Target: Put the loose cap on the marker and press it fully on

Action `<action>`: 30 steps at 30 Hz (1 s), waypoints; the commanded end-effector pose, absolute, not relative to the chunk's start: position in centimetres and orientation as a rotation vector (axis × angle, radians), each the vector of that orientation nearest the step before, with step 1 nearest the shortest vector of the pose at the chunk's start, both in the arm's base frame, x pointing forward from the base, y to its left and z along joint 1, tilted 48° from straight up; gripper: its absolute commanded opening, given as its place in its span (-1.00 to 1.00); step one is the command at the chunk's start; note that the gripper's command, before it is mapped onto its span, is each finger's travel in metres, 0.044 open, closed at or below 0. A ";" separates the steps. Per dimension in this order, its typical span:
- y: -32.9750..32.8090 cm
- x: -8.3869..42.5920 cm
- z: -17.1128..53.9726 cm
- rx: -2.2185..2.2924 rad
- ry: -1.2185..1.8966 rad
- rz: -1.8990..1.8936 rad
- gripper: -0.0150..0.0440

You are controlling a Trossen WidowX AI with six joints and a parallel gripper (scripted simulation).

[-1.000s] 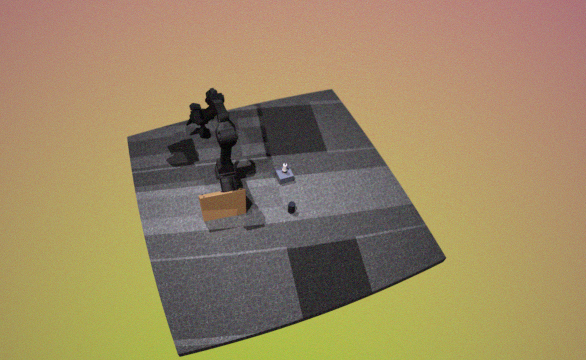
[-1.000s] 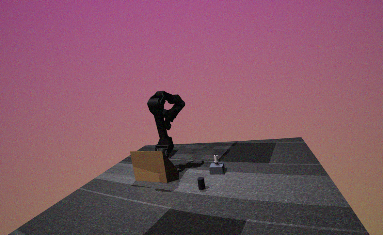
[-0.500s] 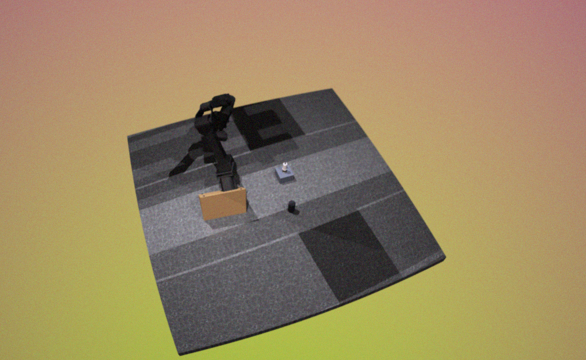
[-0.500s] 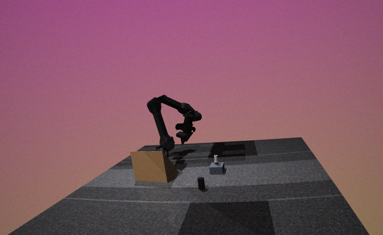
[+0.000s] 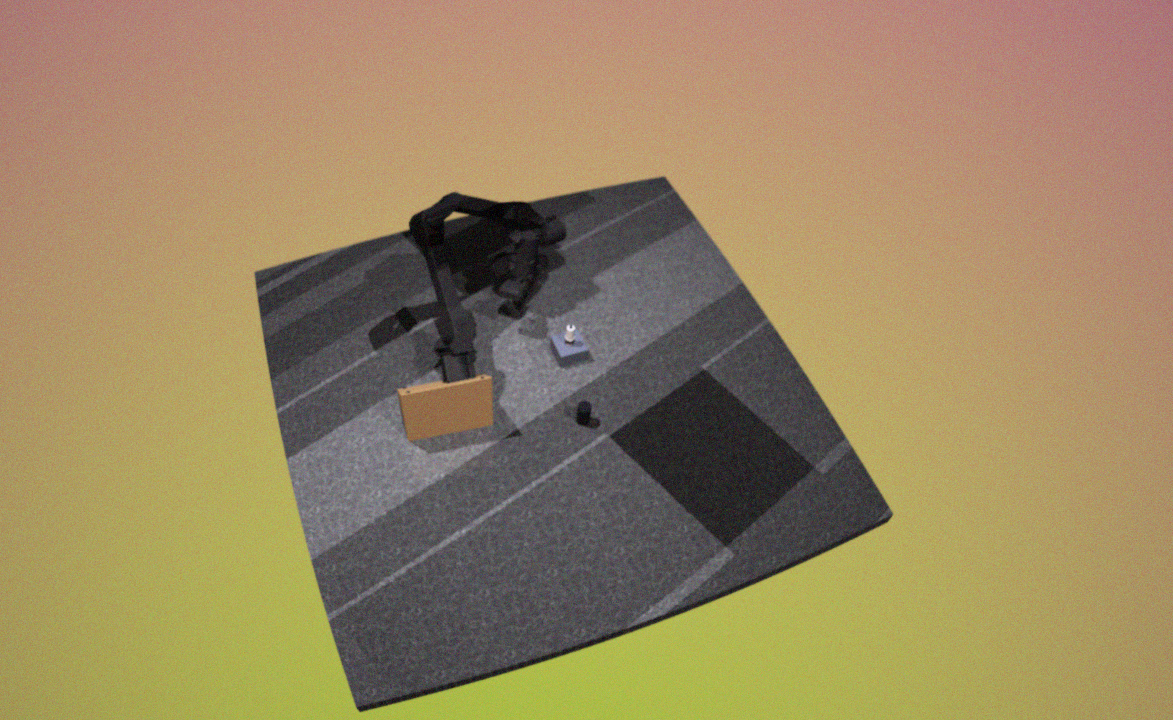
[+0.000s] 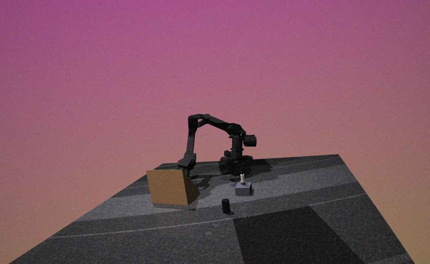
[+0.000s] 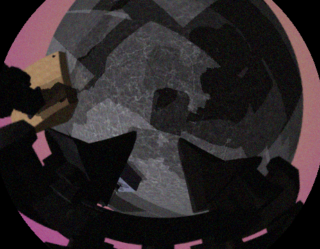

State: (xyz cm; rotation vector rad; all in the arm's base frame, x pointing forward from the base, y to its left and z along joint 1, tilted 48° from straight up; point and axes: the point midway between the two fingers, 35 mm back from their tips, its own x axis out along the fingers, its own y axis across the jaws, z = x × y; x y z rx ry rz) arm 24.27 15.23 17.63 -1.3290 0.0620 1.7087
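Pincer [image 5: 515,291] [image 6: 236,163] [image 7: 157,137] stood partly released, its fingers apart. The black cap [image 5: 583,412] [image 6: 225,206] stood loose on the counter [image 5: 483,582] [image 6: 160,246] [image 7: 132,62], just below the exterior frame's center-right; above and rightward, the white marker [image 5: 570,334] [image 6: 242,179] rose upright from its holder block [image 5: 573,355] [image 6: 243,189] [image 7: 130,187].
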 end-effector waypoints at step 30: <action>-13.2 25.1 -6.1 -0.482 0.644 1.309 0.38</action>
